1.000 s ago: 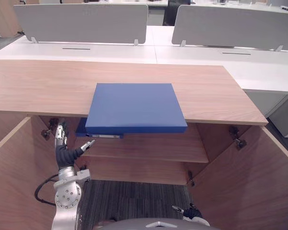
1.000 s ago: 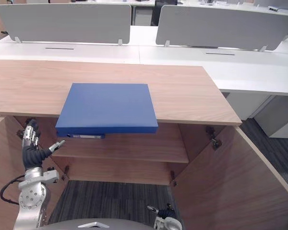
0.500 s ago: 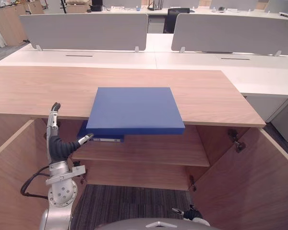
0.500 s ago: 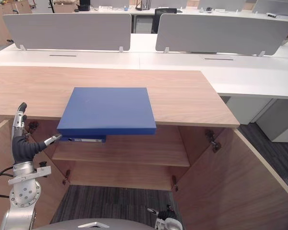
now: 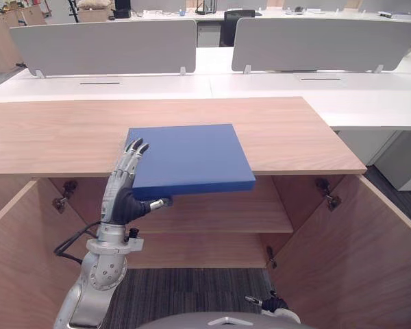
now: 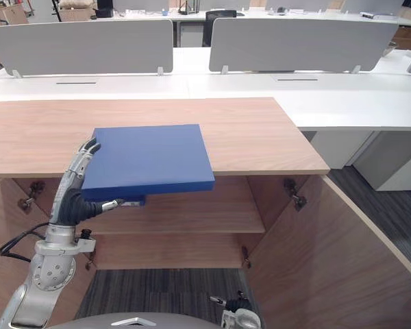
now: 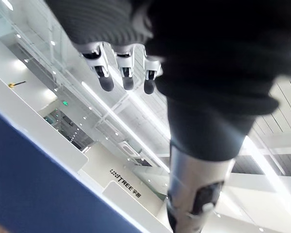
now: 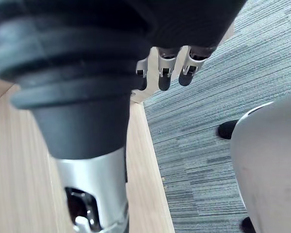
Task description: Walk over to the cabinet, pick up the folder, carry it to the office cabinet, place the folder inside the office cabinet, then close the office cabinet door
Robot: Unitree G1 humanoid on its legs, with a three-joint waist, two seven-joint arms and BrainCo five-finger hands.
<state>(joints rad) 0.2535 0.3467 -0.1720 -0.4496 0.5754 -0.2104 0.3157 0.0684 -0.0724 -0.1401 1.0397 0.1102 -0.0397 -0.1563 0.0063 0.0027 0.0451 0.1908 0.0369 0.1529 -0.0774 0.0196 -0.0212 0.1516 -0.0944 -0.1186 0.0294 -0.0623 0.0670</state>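
In the left wrist view a short line of dark letters, a maker's mark, stands on a white flat panel point(image 7: 131, 199)

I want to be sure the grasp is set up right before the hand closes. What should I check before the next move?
1. Folder within reach: ok, its front overhangs the cabinet top.
2. Left hand lined up: ok, fingers straight along the folder's left edge, thumb under the overhang.
3. Left hand touching the folder: cannot tell.
4. Grip closed on the folder: not ok, the hand is open.
5. Right hand ready to help: not ok, it hangs low, far from the folder.
6. Cabinet doors open, shelf reachable: ok.
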